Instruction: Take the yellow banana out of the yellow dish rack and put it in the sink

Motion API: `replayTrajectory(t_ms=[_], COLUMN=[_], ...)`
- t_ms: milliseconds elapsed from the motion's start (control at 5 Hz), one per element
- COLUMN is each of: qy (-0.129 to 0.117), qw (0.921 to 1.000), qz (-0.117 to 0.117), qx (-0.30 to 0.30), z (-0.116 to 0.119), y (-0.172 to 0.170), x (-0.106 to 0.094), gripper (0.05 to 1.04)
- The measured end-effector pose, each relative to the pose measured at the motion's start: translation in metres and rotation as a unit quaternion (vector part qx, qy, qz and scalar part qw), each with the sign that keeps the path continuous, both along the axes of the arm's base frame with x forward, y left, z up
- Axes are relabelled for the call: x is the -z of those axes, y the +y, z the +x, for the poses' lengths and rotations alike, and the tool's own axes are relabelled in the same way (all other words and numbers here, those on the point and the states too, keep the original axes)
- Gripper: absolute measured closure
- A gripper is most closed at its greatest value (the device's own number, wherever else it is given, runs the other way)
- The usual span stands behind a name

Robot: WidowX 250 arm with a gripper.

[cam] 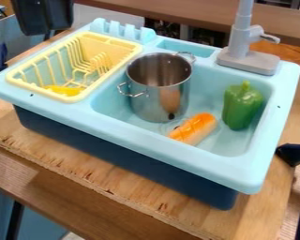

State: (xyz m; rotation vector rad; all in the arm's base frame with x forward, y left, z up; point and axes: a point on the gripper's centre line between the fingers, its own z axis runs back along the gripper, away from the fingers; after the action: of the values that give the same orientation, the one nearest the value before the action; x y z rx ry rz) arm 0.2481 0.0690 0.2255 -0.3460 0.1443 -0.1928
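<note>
The black gripper (43, 16) is at the upper left, beyond the yellow drying rack (74, 97) and apart from the sink's contents. In the light-blue sink basin, a silver metal pot (157, 98) stands upright, its two wire handles at the sides. Beside its lower right lies an orange toy food piece (195, 128) with pale ends, slanting up to the right. A green toy bell pepper (242, 106) stands at the right of the basin, stem up. Low in the rack rests a small yellow item (63, 90), partly behind the rack's wires.
The light-blue sink unit (146, 146) sits on a wooden board (84, 164). A grey faucet (248, 56) rises at its back right edge. Dark equipment (293, 154) stands by the right edge of the view.
</note>
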Motion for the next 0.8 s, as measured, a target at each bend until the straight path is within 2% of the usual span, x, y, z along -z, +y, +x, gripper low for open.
replayTrajectory(t_ms=[200,400,600,800], qy=[0.015,0.013,-0.019,-0.025], qw=[0.9999,0.9999,0.9981,0.9967], qz=[-0.006,0.003,0.052,0.075], qx=[0.003,0.003,-0.028,-0.021], z=[0.002,0.001,0.006,0.006], y=[0.001,0.037,0.069,0.080], x=[0.009,0.020,0.020,0.021], gripper=[0.084,0.084,0.084,0.084])
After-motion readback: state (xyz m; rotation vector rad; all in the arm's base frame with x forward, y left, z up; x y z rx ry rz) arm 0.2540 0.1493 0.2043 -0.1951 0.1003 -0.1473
